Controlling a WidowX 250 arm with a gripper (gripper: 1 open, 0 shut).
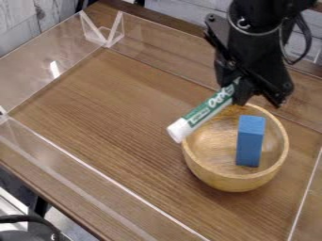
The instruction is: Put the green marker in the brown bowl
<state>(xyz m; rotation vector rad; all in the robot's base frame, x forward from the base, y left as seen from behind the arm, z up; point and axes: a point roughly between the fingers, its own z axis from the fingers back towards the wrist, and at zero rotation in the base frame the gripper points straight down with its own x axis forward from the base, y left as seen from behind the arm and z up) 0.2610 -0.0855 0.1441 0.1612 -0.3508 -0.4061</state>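
In the single camera view, the black gripper [243, 87] hangs from the upper right, pointing steeply down, its jaws clenched on the upper end of the green marker [206, 110]. The marker is held off the surface at a slant: its gripped end is up and to the right at the jaws, and its free white end dips down and to the left, ending just over the near-left part of the rim of the brown bowl [209, 160]. White lettering runs along the green part of the barrel; the cap end is hidden between the jaws. From this angle it is not possible to tell whether the marker's low tip touches the rim or hangs just above it. The bowl sits on the wooden surface [101, 104] toward the right, and inside it a blue block [251, 140] stands upright on end, right of centre. The marker's upper end and the gripper sit above the bowl's far edge, close to the top of the block but apart from it. Clear plastic walls [107, 31] frame the surface on the far, left and right sides.
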